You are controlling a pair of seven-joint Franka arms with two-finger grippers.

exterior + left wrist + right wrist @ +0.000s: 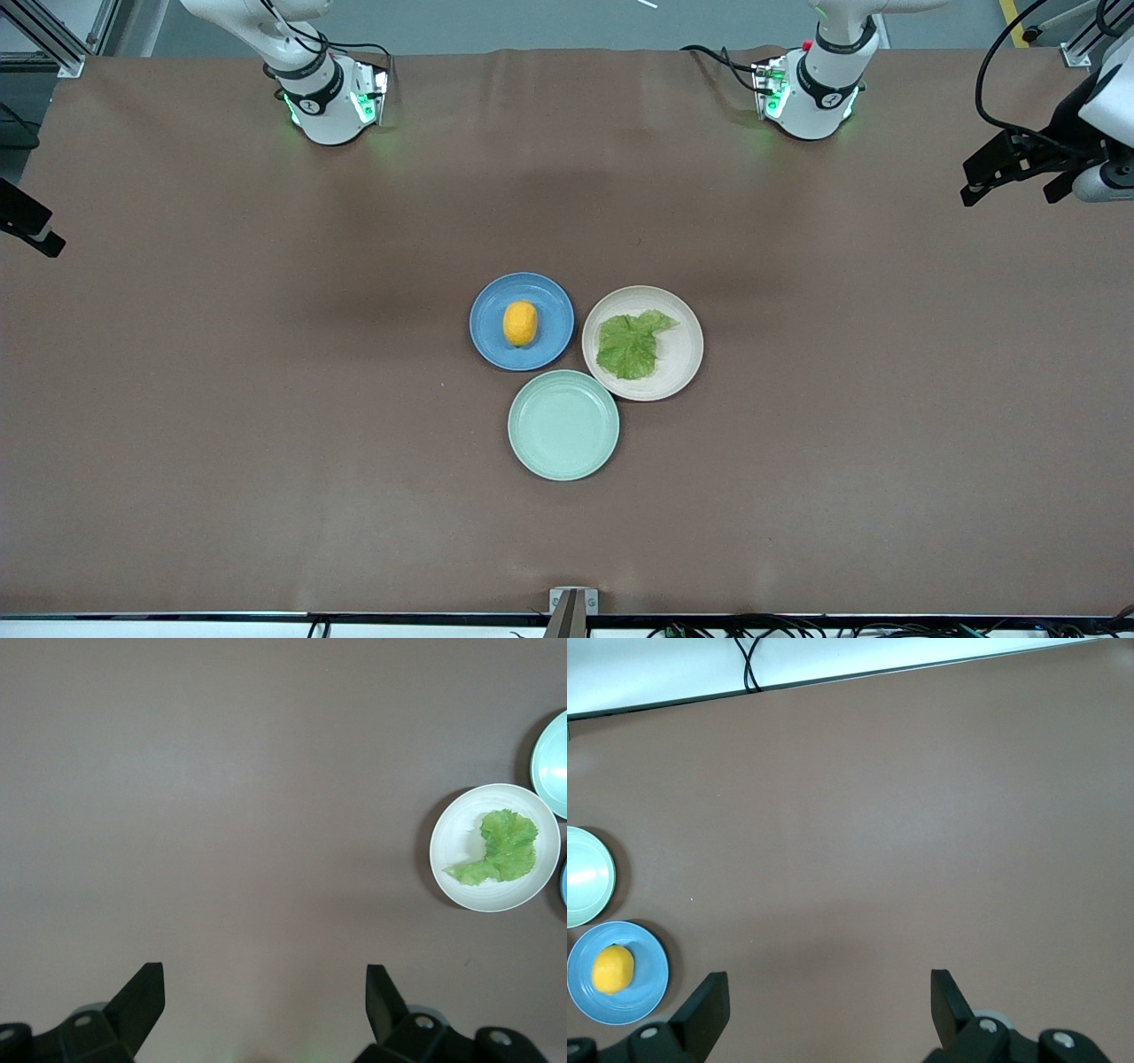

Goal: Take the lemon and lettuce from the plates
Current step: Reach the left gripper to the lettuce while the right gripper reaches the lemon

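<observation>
The lemon (520, 323) lies on the blue plate (490, 306) near the table's middle. The lettuce (631, 344) lies flat on the beige plate (682, 354) beside it, toward the left arm's end. My left gripper (264, 992) is open and empty, high over bare table at the left arm's end (1013, 190); its view shows the lettuce (505, 846) on its plate (456, 837). My right gripper (828, 997) is open and empty over the right arm's end, partly cut off in the front view (35, 232); its view shows the lemon (612, 969) on the blue plate (647, 979).
An empty mint-green plate (563, 425) sits nearer to the front camera, touching close to both other plates. The brown table cover (266, 399) spreads wide around the plates. Both arm bases stand at the table's edge farthest from the front camera.
</observation>
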